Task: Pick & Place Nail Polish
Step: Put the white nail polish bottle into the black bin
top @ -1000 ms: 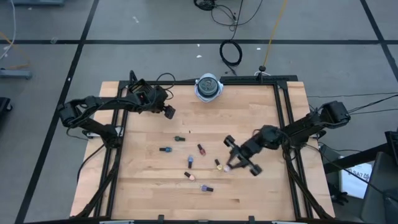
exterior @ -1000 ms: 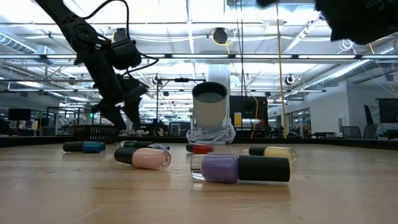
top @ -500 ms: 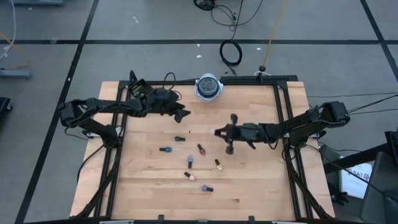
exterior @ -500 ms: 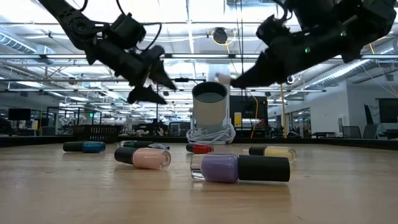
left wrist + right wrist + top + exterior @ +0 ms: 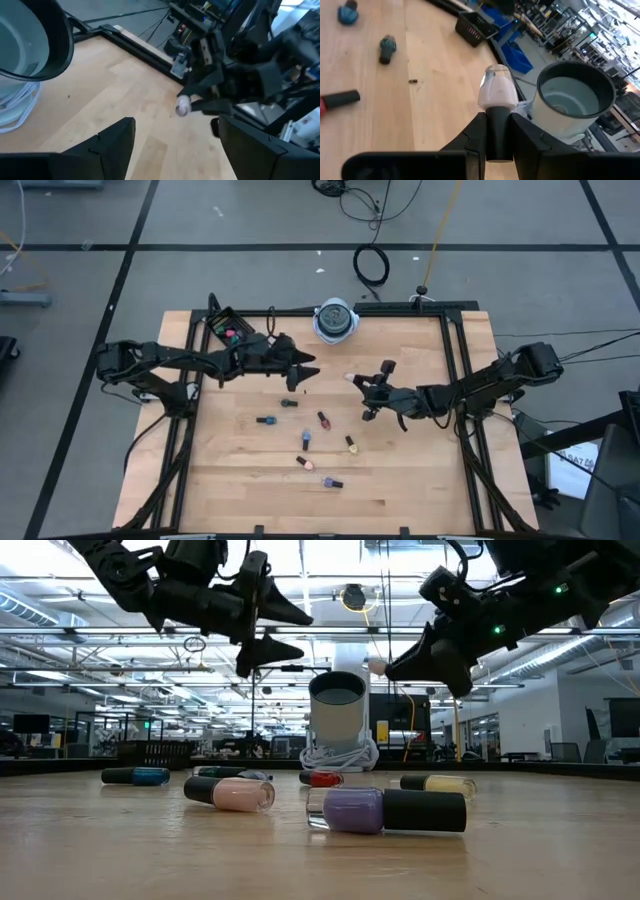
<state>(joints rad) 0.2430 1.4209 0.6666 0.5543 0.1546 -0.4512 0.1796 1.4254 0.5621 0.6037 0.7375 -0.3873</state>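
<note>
Gripping pale bottle (image 5: 496,92), right claw (image 5: 366,388) mid-table.

The right gripper (image 5: 362,384) — high over the bottles a second ago — now hangs mid-table, its fingers clamping a pale pink nail polish bottle (image 5: 496,92). The left gripper (image 5: 305,370) has swung from the table's 10 o'clock area toward centre, fingers spread, pointing at the right one.

Your two arms are matt black and slender with black cables; green lights glow on the right arm (image 5: 530,600).
</note>
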